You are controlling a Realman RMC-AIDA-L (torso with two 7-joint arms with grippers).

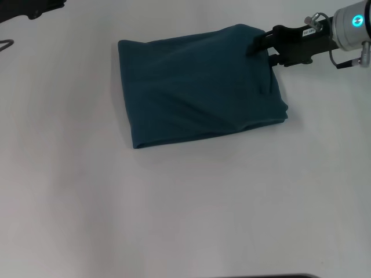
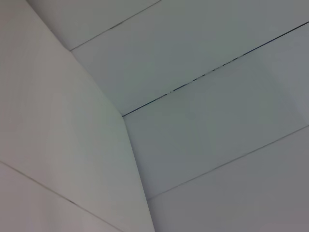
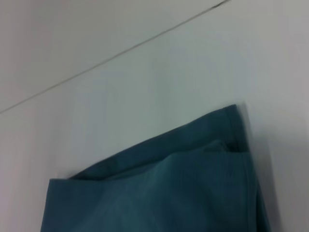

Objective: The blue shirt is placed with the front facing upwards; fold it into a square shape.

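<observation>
Far over at the table's left edge the left gripper (image 1: 35,10) sits parked, its jaws impossible to judge, while mid-table lies the dark teal-blue cotton shirt (image 1: 200,87), already a soft, wrinkled, near-square packet on the smooth white table (image 1: 185,208). At its far right corner the black right gripper (image 1: 261,45) touches the cloth, its jaws still open; best close them on that corner.

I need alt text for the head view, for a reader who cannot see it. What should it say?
A dark teal-blue shirt, folded into a rough rectangle, lies on a white table. The right hand reaches in from the right and touches the shirt's far right corner. The left arm is only just in view at the far left corner.
</observation>
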